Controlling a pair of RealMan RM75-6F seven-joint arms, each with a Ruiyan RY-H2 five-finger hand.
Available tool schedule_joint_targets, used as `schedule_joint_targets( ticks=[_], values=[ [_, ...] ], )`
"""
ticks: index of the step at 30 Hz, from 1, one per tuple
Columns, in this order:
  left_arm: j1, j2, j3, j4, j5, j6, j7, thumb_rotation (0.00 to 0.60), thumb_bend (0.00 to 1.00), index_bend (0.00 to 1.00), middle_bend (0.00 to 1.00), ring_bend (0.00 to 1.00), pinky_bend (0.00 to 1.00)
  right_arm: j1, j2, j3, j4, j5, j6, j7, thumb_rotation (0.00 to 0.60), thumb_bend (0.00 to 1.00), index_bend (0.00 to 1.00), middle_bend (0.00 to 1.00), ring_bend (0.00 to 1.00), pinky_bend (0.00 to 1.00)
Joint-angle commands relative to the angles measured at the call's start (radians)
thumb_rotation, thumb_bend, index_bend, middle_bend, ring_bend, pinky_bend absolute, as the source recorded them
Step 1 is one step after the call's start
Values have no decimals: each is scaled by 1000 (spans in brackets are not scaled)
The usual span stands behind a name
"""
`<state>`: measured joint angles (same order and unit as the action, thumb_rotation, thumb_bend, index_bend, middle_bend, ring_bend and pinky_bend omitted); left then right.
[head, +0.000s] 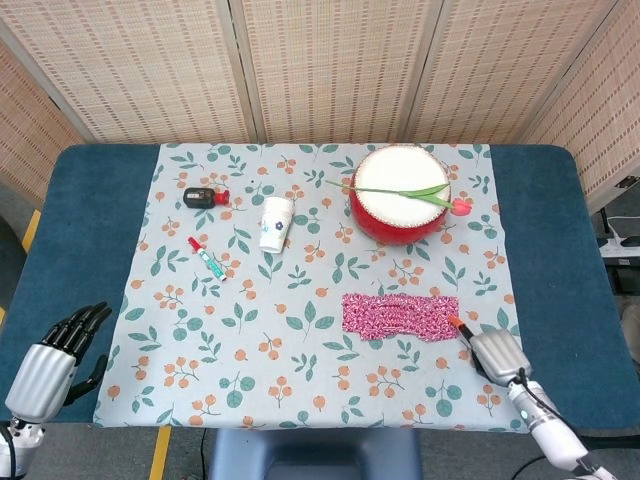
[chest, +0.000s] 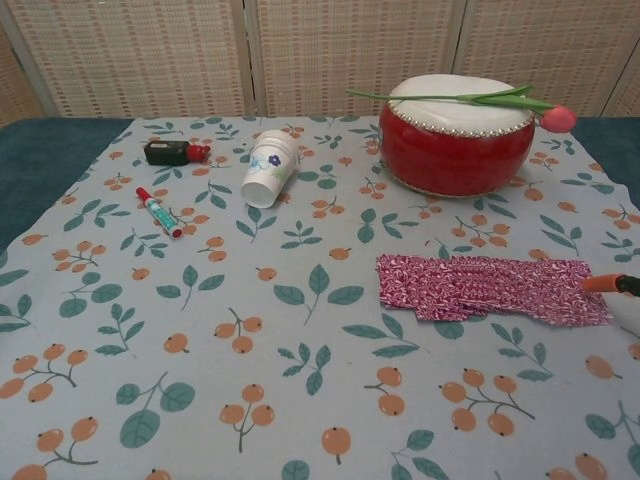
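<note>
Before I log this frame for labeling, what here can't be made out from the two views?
- Right hand: head view shows only its back, so finger pose is hidden; chest view cuts it at the right edge.
- Left hand: absent from chest view.
- Small black item and red-capped tube: labels too small to read.
- Red drum: far side hidden in chest view.

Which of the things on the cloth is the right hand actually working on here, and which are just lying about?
In hand:
right hand, its orange fingertip at the near right end of the pink knitted cloth

Lying about:
red drum with the tulip across its top
paper cup on its side
small tube
black bottle
left hand, off the cloth, holding nothing
</note>
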<state>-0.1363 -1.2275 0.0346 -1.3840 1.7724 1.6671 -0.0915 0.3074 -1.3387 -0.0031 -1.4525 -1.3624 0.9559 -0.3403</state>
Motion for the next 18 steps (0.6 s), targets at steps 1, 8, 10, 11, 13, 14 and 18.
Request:
schedule_joint_targets(
  ticks=[1,8,10,11,13,14,18],
  values=[
    [0,0,0,0,-2,-2,-2,600,502,57,93,136,282,17,-17,9,8,23,-18,-13,600,876,89,746,817,745],
    [-1,1,-1,-2,-5,-8,-1,600,501,58,95,139,282,38,-34,13,16,42,-29,-6,600,881,90,746,817,745],
    [-2,1,0,-2,-4,-8,1,600,500,59,98,141,282,45,-39,12,23,57,-42,-12,600,883,90,746,817,745],
    [-1,1,0,-2,-3,-8,1,600,500,59,99,143,282,50,-41,11,28,70,-53,-20,600,883,96,746,817,745],
    [-1,1,0,-2,-4,-7,1,600,500,62,102,145,282,55,-43,10,34,93,-67,-35,600,883,119,746,817,745],
    [-1,1,-1,-2,-5,-7,0,600,499,64,103,145,282,58,-44,9,38,107,-74,-47,600,882,131,746,817,745],
    [-1,1,-2,-1,-6,-6,-4,600,499,67,105,147,282,61,-37,2,33,148,-82,-81,600,883,176,746,817,745]
  ],
)
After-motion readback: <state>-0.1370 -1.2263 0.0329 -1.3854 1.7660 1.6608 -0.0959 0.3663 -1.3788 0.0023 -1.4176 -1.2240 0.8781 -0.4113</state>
